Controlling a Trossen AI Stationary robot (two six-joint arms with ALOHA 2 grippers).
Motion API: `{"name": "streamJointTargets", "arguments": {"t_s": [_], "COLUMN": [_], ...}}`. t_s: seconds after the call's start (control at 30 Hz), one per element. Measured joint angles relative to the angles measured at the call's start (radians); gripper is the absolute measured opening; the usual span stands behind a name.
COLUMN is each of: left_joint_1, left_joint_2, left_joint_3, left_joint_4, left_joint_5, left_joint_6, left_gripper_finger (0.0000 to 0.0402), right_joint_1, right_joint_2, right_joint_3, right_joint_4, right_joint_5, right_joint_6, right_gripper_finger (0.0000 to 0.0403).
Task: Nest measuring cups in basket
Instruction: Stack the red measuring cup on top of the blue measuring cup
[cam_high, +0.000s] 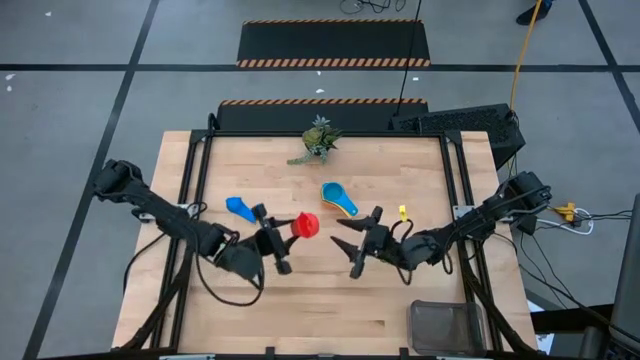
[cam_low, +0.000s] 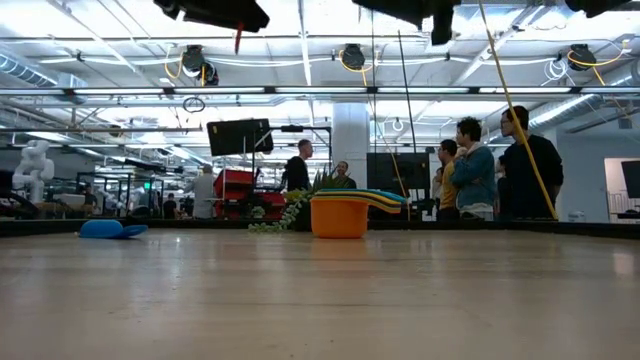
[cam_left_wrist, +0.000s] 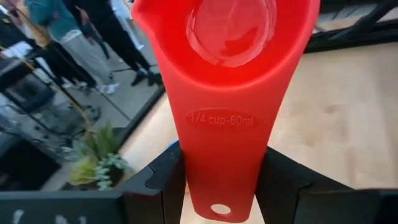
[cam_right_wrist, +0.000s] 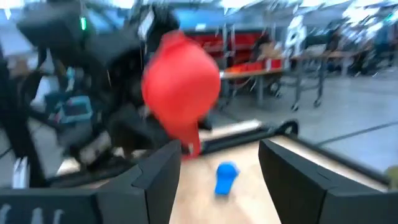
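**Red cup up in the air, stack waiting on the counter**

The left pincer (cam_high: 281, 243) is clamped on the flat handle of the red measuring cup (cam_high: 307, 225), and the left wrist view shows the handle squeezed between both dark fingers (cam_left_wrist: 163, 186), bowl pointing away. The low view shows no red cup on the wood, so it is held clear above the counter (cam_high: 300, 310). Facing it near mid-counter is the right pincer (cam_high: 352, 247), fingers spread wide with nothing between them; in its own wrist view the red cup hangs just ahead. The dark blue measuring cup (cam_high: 238, 208) lies alone on the counter, near the left arm. Between the pincers and the far edge sits a nested stack of cups (cam_high: 339, 198), light blue on top from above, orange at the bottom in the low view; the layers between are hard to make out. The basket (cam_high: 446, 325) sits at the near right corner, well apart from the cups. A green plant sprig (cam_high: 317, 140) lies at the far edge.
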Motion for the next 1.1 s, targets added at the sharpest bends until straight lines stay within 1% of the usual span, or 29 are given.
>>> {"name": "streamJointTargets", "arguments": {"t_s": [0.07, 0.13, 0.3, 0.4, 0.57, 0.67, 0.73, 0.83, 0.93, 1.03, 1.1], "left_joint_1": [0.024, 0.045, 0.083, 0.098, 0.105, 0.106, 0.107, 0.107, 0.107, 0.108, 0.109], "left_joint_2": [0.000, 0.000, 0.000, 0.000, 0.000, 0.000, 0.000, 0.000, 0.000, 0.000, 0.000], "left_joint_3": [0.000, 0.000, 0.000, 0.000, 0.000, 0.000, 0.000, 0.000, 0.000, 0.000, 0.000], "left_joint_4": [0.000, 0.000, -0.002, -0.001, -0.001, -0.001, -0.001, -0.001, -0.001, -0.001, 0.000], "left_joint_5": [-0.001, -0.002, -0.002, -0.003, -0.022, -0.024, -0.026, -0.038, -0.060, -0.072, -0.081], "left_joint_6": [0.027, 0.053, 0.099, 0.116, 0.143, 0.143, 0.149, 0.151, 0.164, 0.178, 0.195], "left_gripper_finger": [0.0159, 0.0157, 0.0147, 0.0153, 0.0157, 0.0148, 0.0147, 0.0156, 0.0160, 0.0151, 0.0146], "right_joint_1": [0.000, 0.000, -0.015, -0.034, -0.080, -0.111, -0.124, -0.136, -0.143, -0.148, -0.152], "right_joint_2": [0.000, 0.000, 0.000, 0.000, 0.000, 0.000, 0.000, 0.000, 0.000, 0.000, 0.000], "right_joint_3": [0.015, 0.053, 0.178, 0.206, 0.206, 0.206, 0.206, 0.206, 0.205, 0.205, 0.205], "right_joint_4": [0.037, 0.028, -0.115, -0.135, -0.147, -0.166, -0.173, -0.176, -0.197, -0.211, -0.210], "right_joint_5": [0.034, 0.046, 0.050, 0.049, -0.038, -0.080, -0.081, -0.082, -0.083, -0.089, -0.116], "right_joint_6": [-0.057, -0.106, -0.186, -0.194, -0.140, -0.088, -0.073, -0.071, -0.070, -0.063, -0.060], "right_gripper_finger": [0.0217, 0.0223, 0.0241, 0.0244, 0.0238, 0.0227, 0.0218, 0.0201, 0.0177, 0.0147, 0.0127]}}
